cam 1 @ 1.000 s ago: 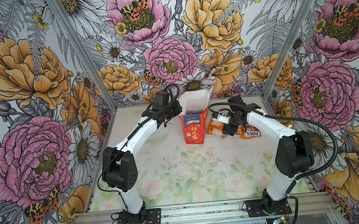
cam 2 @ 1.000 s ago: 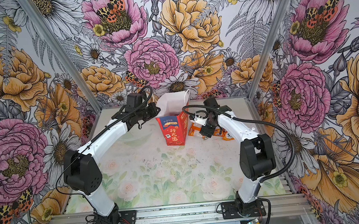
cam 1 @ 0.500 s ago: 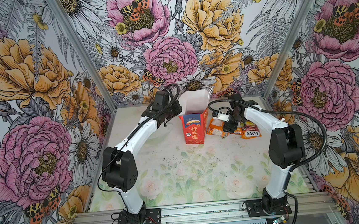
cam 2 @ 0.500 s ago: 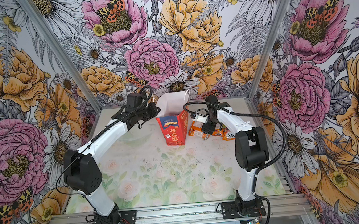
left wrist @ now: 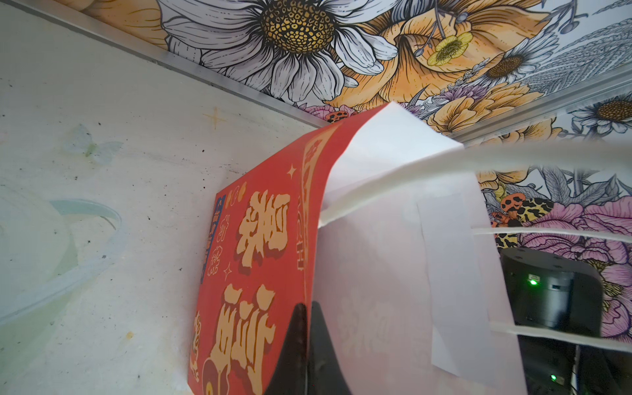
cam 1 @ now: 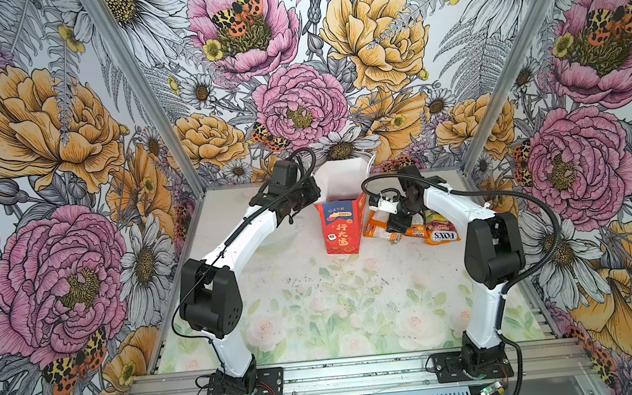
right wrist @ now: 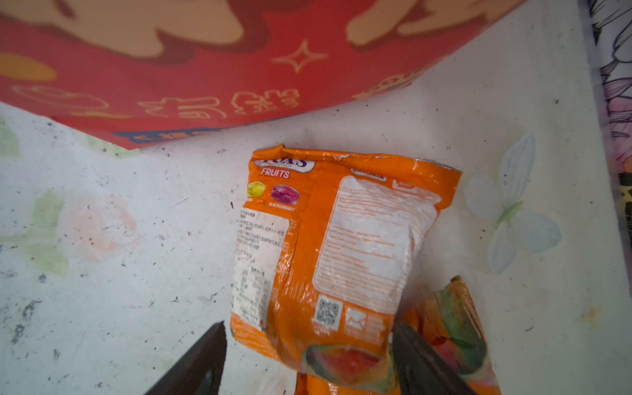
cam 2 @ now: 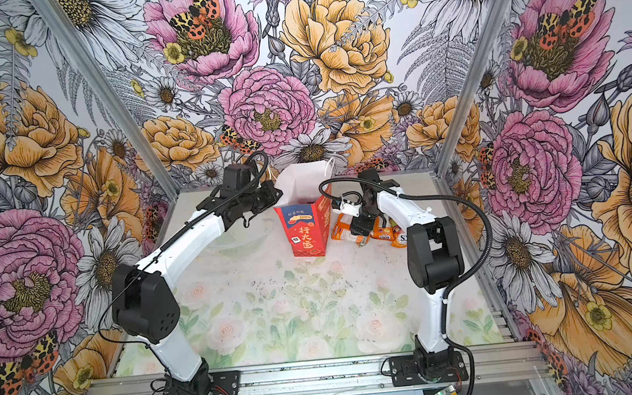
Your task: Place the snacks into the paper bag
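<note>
We see the left claw (left wrist: 306,309) pinched shut on the side wall of the paper bag (left wrist: 260,239), one finger on the red outside, one on the white inside. The bag stands upright, mouth open, at the back of the worktop (cam 1: 315,302). Over to the right claw (right wrist: 309,330): jaws spread wide, straddling the near end of an orange packet (right wrist: 342,239) lettered FRUITS, which lies flat just beside the bag. More snacks (cam 1: 443,236) overlap on its far side from the bag. We cannot tell whether the fingers touch the wrapper.
</note>
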